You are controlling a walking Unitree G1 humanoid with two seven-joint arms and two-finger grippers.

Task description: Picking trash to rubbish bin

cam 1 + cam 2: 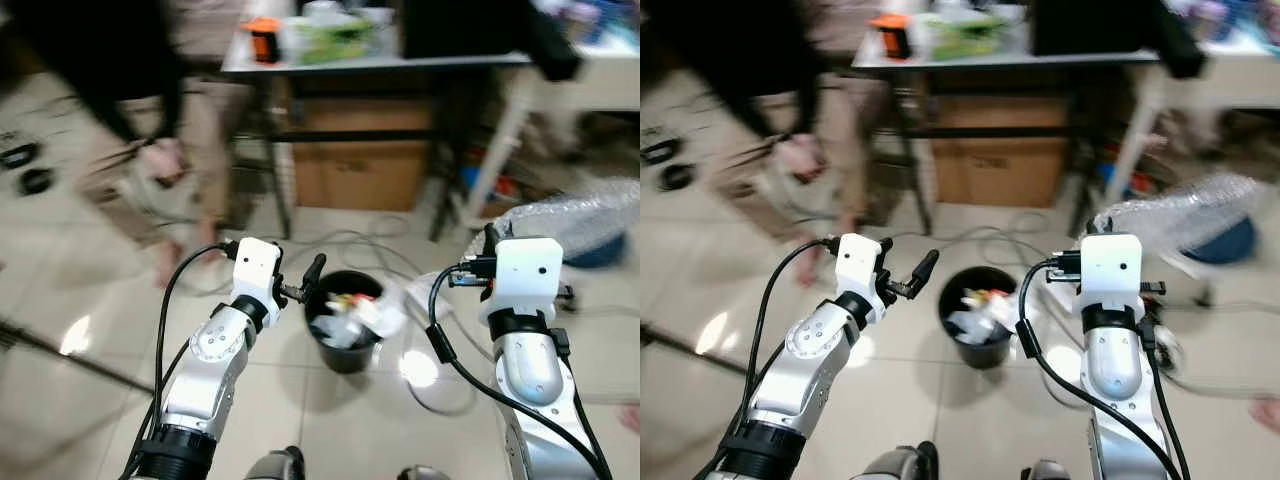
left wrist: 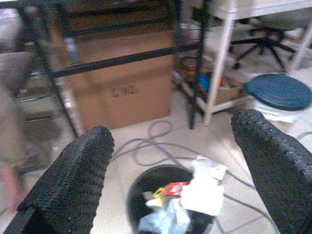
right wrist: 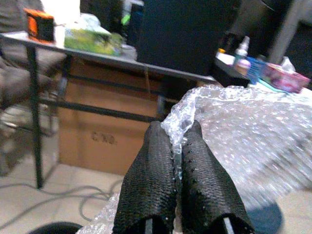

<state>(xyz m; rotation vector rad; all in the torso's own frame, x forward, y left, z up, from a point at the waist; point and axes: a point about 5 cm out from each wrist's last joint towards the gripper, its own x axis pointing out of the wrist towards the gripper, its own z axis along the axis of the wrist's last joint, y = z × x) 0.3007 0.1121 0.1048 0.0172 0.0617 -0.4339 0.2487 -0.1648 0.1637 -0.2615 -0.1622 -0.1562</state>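
Right end effector [image 3: 178, 170] pinched tight on a sheet of bubble wrap [image 3: 243, 131], with a fold of it squeezed between the two black fingers [image 3: 153, 185]. Rest of the wrap spread out past the fingertips and off to the outer side, big and floppy, long way running sideways. Rubbish bin [image 1: 345, 330] down on the floor, below and to the inner side of that end effector, between the two arms. Already stuffed with white paper and a red scrap, with some of it poking over the rim. Left end effector [image 2: 180, 170] spread wide with nothing in it, up to the left of the bin and short of it and nearer to it than the right one. So probably a swing inward and down for the right arm, then letting go. Wrap looks wider than the bin mouth, so likely to hang over the side or slide off. Gray cables [image 2: 156, 141] looping on the floor just behind the bin. A brown box [image 1: 360, 165] farther back under a counter [image 1: 400, 62] with black legs. A person's hand [image 1: 162, 160] off beyond the left arm, blurry, well apart from the bin. Everything a bit smeared, so small bits hard to tell.
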